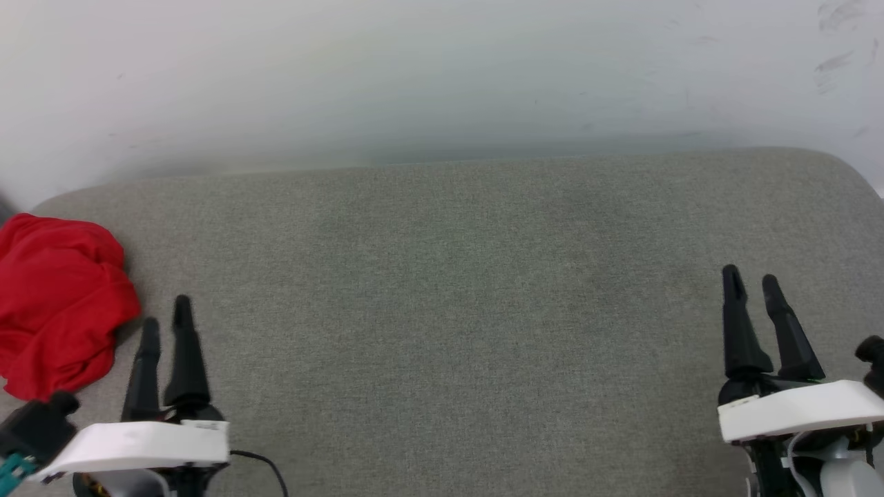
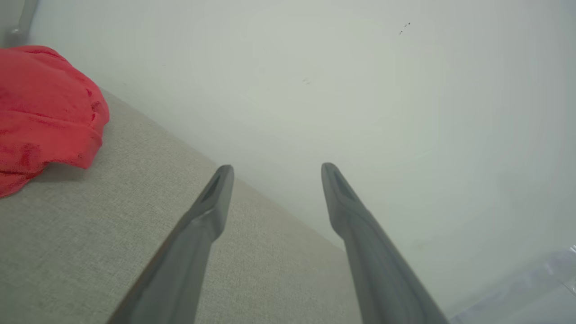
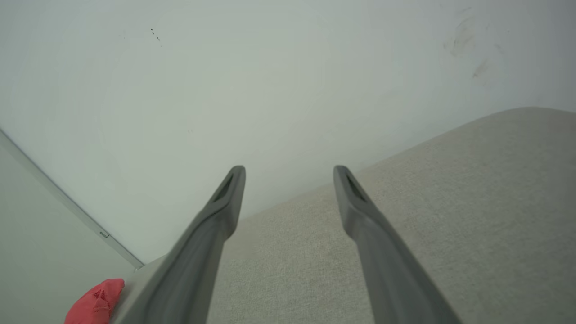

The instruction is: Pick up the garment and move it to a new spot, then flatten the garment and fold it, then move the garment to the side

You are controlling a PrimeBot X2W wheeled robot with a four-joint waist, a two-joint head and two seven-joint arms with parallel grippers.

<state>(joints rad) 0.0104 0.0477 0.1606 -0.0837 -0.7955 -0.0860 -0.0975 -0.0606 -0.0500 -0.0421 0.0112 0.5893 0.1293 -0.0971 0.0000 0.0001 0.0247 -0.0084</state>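
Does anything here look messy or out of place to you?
Yes: the red garment lies crumpled in a heap at the far left edge of the grey padded surface, beside the left hand, not spread flat. The wall has a few dark scuff marks at the upper right. Otherwise nothing stands out.

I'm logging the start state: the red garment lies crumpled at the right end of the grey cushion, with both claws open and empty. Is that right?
Not quite. The head view shows the garment crumpled at the left end of the grey cushion, near the left claw and far from the right claw. Both claws are open and empty, as you said.
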